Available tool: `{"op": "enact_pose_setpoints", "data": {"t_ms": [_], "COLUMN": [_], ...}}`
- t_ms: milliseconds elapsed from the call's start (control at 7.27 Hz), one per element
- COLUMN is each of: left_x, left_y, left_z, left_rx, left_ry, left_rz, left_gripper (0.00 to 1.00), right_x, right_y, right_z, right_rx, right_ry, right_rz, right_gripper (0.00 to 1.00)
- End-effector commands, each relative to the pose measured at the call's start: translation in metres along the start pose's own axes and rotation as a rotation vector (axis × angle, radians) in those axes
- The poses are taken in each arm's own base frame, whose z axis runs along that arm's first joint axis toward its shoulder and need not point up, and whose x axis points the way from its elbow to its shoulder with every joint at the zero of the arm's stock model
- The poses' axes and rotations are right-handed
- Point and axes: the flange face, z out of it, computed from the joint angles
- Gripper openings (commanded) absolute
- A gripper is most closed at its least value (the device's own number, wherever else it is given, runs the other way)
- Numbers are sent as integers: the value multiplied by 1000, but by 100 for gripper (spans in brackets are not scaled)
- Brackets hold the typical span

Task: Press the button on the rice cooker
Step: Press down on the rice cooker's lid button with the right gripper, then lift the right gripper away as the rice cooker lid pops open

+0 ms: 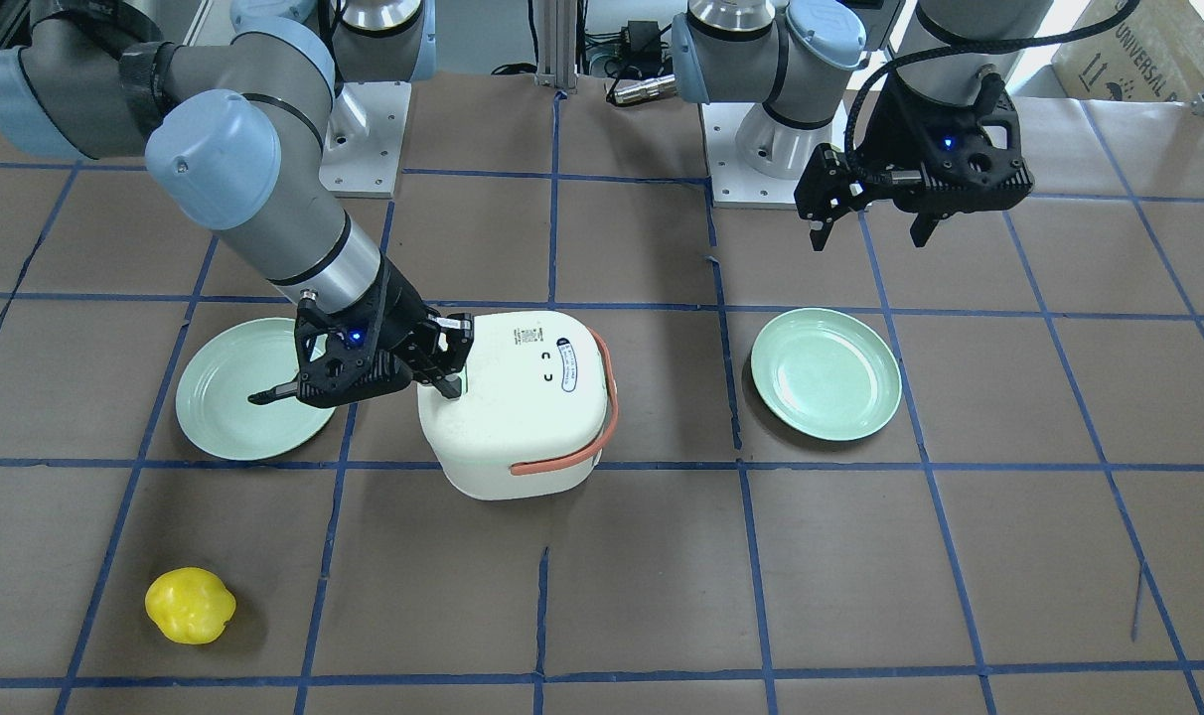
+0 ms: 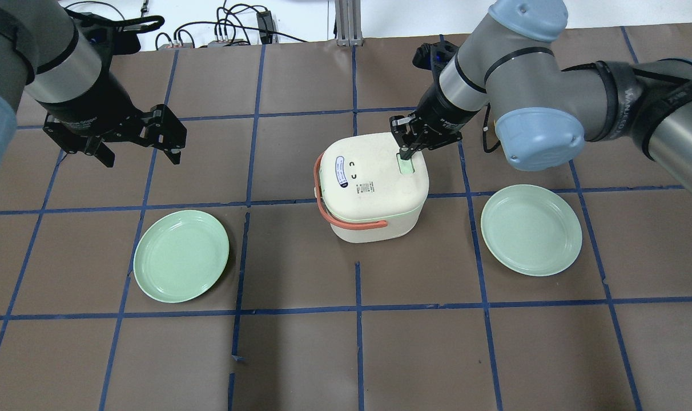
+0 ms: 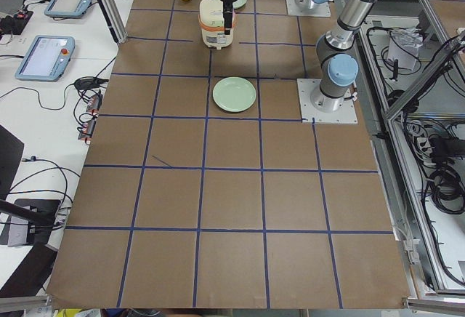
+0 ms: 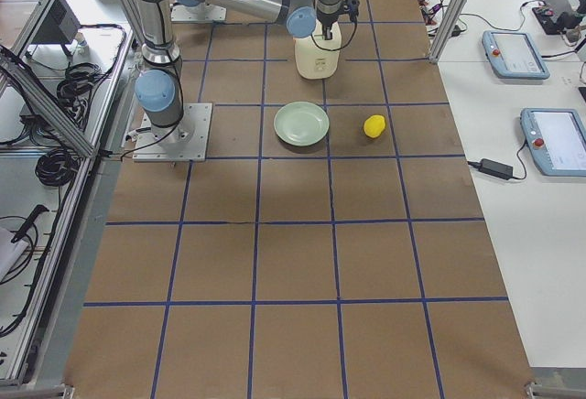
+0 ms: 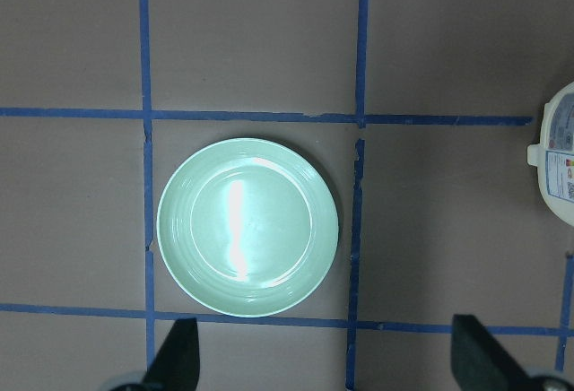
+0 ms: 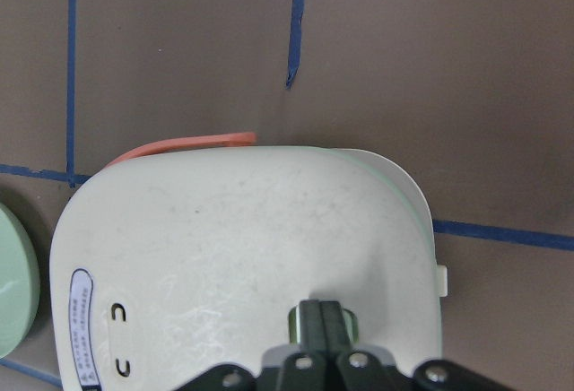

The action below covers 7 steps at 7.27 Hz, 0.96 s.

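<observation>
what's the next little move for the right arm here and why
Probably ease the right pincer straight down a touch. It is shut and its tip sits right at the pale green button on top of the rice cooker, though I can't tell whether that is already pressed in.

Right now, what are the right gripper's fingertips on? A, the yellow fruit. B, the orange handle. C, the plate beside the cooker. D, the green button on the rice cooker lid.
D: the right gripper, shut, has its tips down on the green button at the edge of the rice cooker lid, well away from the orange handle.
</observation>
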Motion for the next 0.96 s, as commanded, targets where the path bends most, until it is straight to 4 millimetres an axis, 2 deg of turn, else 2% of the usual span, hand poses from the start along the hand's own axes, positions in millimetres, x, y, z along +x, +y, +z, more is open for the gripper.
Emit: {"op": "enact_pose_setpoints", "data": {"t_ms": [0, 275, 550, 688, 825], "left_x": [0, 0, 0, 0, 0], "left_y": [0, 0, 0, 0, 0], "left_z": [0, 1, 1, 0, 0], "left_rx": [-1, -1, -1, 0, 0], "left_ry": [0, 0, 0, 0, 0], "left_rz": [-1, -1, -1, -1, -1], "left_gripper": [100, 100, 100, 100, 100], "right_x": [-1, -11, -23, -17, -23], "right_y": [8, 32, 52, 53, 63], "right_z": [-24, -65, -127, -157, -193], "right_rx": [34, 20, 37, 50, 50], "right_ry": [79, 138, 176, 243, 283], "right_rz": [2, 18, 31, 52, 61], "right_gripper": [72, 99, 99, 99, 99]}}
